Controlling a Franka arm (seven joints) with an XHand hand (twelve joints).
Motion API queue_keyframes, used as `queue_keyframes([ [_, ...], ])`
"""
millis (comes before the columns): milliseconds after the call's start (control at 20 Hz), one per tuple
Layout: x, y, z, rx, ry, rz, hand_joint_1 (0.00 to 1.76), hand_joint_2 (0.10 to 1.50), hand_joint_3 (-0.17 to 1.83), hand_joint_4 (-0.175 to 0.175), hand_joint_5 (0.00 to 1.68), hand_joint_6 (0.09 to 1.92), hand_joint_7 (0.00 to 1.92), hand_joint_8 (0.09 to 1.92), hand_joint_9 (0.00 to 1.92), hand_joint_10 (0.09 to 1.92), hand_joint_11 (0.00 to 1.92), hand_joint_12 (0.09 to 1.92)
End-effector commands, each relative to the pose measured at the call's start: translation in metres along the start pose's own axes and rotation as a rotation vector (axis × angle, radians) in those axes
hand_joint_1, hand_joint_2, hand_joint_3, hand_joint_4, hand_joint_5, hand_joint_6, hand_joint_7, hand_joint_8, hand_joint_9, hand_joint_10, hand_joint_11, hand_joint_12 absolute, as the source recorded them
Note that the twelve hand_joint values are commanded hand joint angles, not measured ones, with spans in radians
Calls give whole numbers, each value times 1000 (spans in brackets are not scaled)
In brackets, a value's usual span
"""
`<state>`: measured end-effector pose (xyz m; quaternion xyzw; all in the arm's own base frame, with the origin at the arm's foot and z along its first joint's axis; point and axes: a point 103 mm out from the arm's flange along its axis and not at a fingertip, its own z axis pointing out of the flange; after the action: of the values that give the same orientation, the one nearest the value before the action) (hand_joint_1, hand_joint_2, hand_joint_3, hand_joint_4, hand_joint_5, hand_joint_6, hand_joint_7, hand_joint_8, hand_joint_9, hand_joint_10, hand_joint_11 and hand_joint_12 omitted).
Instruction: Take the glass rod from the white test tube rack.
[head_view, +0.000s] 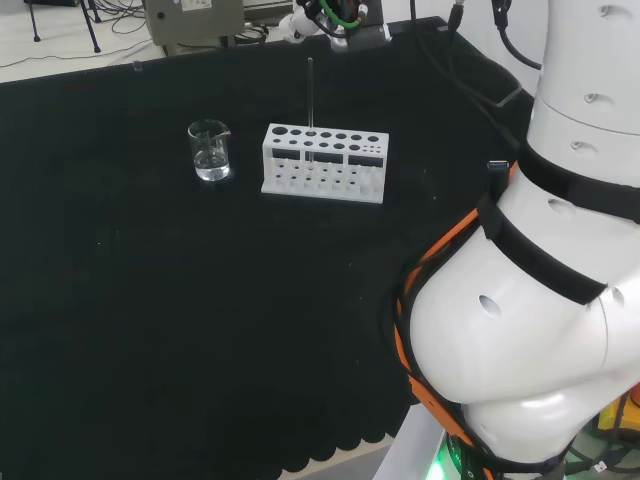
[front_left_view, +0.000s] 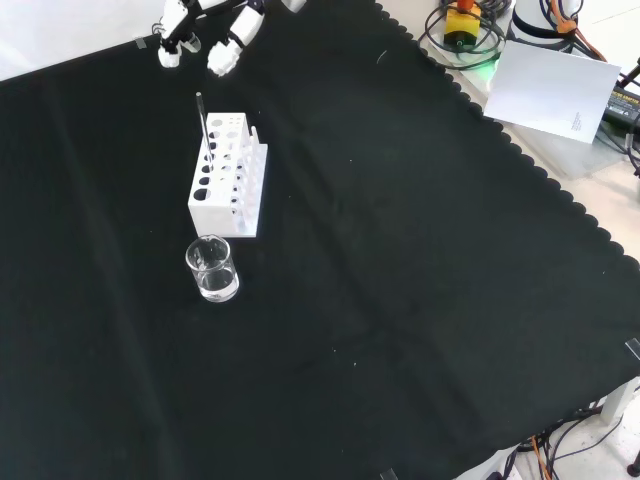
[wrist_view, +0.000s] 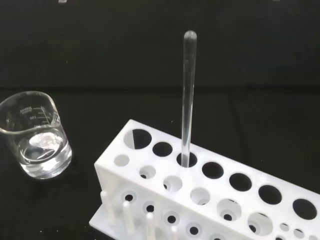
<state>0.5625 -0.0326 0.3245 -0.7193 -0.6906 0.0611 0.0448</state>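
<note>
Thin clear glass rod upright in white, round-holed rack; clear beaker beside. Hand beyond rack, fingers relaxed, apart, empty.

Head view: rack sits toward counter's far edge, w/ glass rod upright in a hole of its back row, third from left end; beaker just left of rack, apart; hand beyond rack at counter's far edge, fingers not touching rod.
</note>
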Motion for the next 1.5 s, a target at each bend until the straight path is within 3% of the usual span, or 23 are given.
queue_keyframes([
  [50,3,10,13,7,-4,-6,628,1155,-175,-175,349,587,712,984,962,986,876,1244],
  [400,3,9,19,9,-3,-7,635,1155,-175,-175,340,625,724,994,993,1000,899,1248],
  [800,6,11,27,13,-7,-6,649,1155,-175,-175,336,665,738,1014,1108,1104,1049,1231],
  [850,6,10,29,7,3,-34,652,1155,-175,-175,336,670,738,1018,1114,1117,1064,1228],
  [950,5,12,34,11,8,-40,655,1154,-175,-175,338,677,743,1026,1125,1134,1084,1225],
  [1500,5,24,44,35,-13,14,663,1152,-175,-175,349,709,789,1107,1183,1173,1133,1197],
])
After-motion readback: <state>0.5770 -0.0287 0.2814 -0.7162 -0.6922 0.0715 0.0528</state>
